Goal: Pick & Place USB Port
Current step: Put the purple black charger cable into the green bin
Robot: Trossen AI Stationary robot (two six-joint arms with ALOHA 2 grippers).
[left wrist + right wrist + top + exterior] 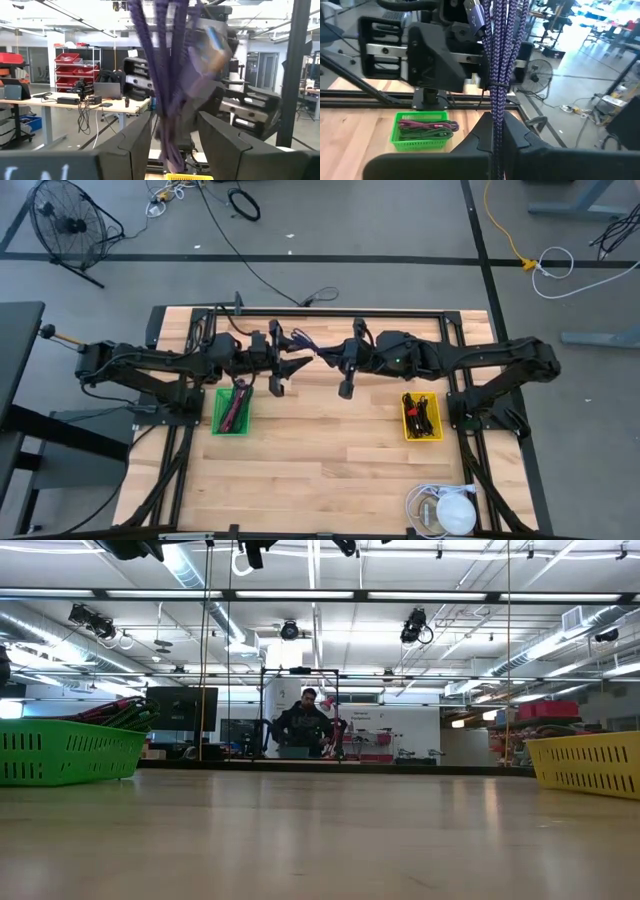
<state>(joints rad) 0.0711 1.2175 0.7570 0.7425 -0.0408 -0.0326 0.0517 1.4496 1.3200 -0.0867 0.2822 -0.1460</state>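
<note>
A purple braided USB cable (pixel 317 348), coiled into a bundle of several strands, is in the air between my two grippers over the far middle of the table. My right gripper (pixel 496 131) is shut on it. Its silver plug (pixel 474 12) sticks out at the bundle's far end. My left gripper (pixel 170 145) is open and faces the right one. Its fingers stand on either side of the bundle (pixel 165 75) without touching it that I can see. In the high view the left gripper (pixel 300 363) and right gripper (pixel 333 356) almost meet. My right gripper pinches the cable bundle (pixel 497 107) between its two fingers, just below the tie around the strands. The strands run on along the line of the fingers, away from the wrist. The whole bundle is lifted clear of the table.
A green basket (pixel 232 411) holding red and dark cables sits on the table's left under the left arm. A yellow basket (pixel 421 417) with black cables sits on the right. A white object with a coiled cord (pixel 445 511) lies at the near right edge. Bare wood lies between the baskets.
</note>
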